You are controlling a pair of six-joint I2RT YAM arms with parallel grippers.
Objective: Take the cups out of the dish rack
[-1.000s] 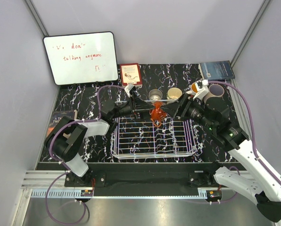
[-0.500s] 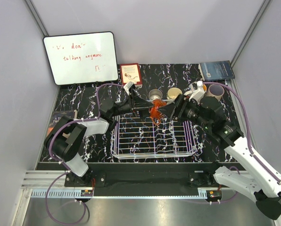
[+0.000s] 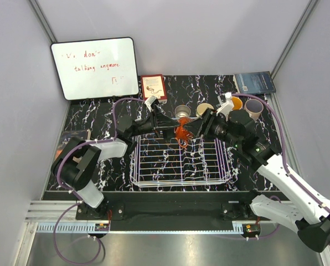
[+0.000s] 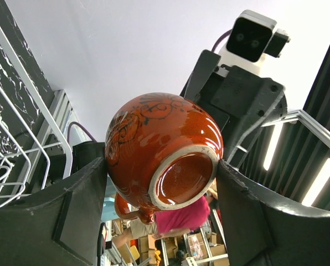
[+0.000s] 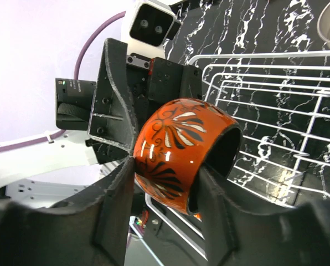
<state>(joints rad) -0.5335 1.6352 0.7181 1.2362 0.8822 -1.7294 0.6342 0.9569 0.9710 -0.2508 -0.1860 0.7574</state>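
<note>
Reddish-orange glazed mug (image 4: 159,149), dark leaf pattern on the belly, pale foot ring, handle at the lower edge in the left wrist view: gripped by two end effectors at once.

Left end effector (image 4: 160,172): black fingers pressed on opposite sides of the belly, base of the mug turned toward that wrist camera.

Right end effector (image 5: 166,172): reaches in from the opposite side, one finger against the patterned wall near the base, the other across the rim of the mouth; pinching the mug on both sides as far as the right wrist view shows.

Mug position: tipped on its side, lifted off the wire, over the far edge of the dish rack (image 3: 181,166).

Dish rack: white wire grid basket with raised sides, middle of the black white-veined counter (image 3: 98,111), just beyond the arm bases.

Other cups, upright on the counter past the rack's far edge:
- greyish-cream cup (image 3: 182,112), just behind the mug
- cream cup (image 3: 204,108), beside it, partly covered by the right arm
- tan cup (image 3: 236,103) with an orange inside, partly hidden by the right wrist camera
- pinkish-beige cup (image 3: 253,107), furthest right

Surroundings:
- whiteboard (image 3: 94,67) with red handwriting, leaning at the back left
- red-bordered card (image 3: 153,87), lying flat behind the left arm
- dark blue book (image 3: 254,82), back right corner
- dark book (image 3: 73,138), left edge, partly under the left arm
</note>
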